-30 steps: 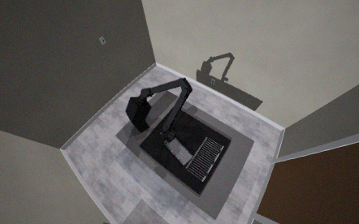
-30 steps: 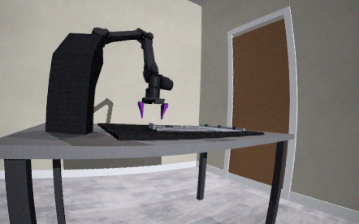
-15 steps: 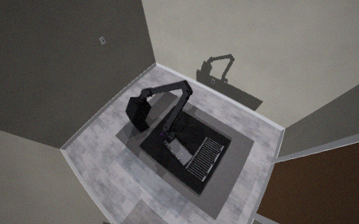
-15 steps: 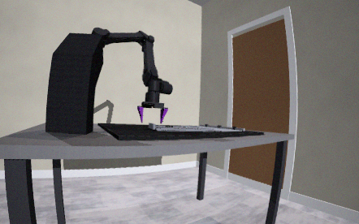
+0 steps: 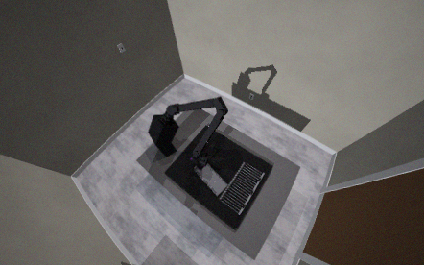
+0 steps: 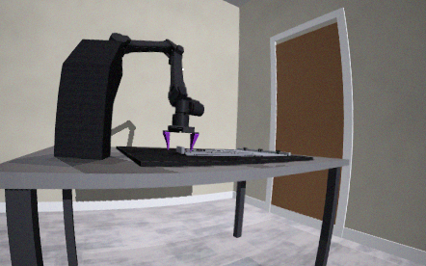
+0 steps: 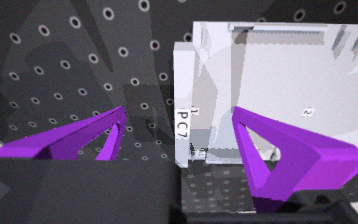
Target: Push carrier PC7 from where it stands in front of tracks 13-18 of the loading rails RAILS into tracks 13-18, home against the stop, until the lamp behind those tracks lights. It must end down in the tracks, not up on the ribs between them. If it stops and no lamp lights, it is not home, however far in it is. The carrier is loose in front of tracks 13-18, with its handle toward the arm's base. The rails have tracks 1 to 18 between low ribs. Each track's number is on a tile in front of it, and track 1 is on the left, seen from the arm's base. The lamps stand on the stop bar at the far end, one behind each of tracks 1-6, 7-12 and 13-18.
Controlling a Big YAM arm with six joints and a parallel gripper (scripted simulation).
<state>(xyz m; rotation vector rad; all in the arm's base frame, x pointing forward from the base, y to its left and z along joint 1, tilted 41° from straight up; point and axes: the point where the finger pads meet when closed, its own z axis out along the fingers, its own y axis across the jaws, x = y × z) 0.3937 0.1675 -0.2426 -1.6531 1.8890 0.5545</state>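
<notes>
Two purple fingers of the hand (image 6: 181, 140) are spread wide and hold nothing, hanging low over the handle end of carrier PC7 (image 7: 260, 95), one fingertip over the perforated mat and the other over the pale tray, probably so the hand can bear against that end and shove. Carrier PC7 lies flat on the dark mat (image 6: 141, 156), loose in front of the loading rails (image 5: 243, 187), not yet seated in them. Everything rests on the grey table (image 6: 49, 173), beside the arm's tall black base (image 6: 85, 101).
</notes>
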